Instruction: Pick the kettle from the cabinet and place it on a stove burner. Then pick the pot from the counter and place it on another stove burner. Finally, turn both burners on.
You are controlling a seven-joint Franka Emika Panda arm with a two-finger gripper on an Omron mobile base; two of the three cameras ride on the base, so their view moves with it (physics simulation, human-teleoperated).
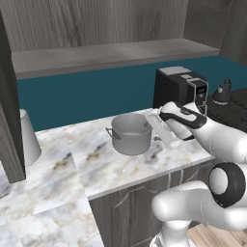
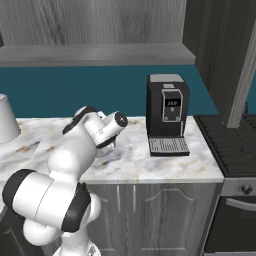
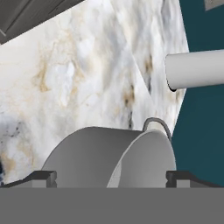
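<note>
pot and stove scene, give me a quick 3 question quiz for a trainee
1. True or false: the kettle is already on the stove.
2. What black appliance stands on the counter between the pot and the stove?
3. The gripper is: A) shut on the pot's rim, B) open at the pot, holding nothing, C) holding the kettle.

Key:
1. True; it sits on the cooktop at the far right of the left base view.
2. The coffee machine.
3. B; the fingertips stand wide apart on either side of the pot.
</note>
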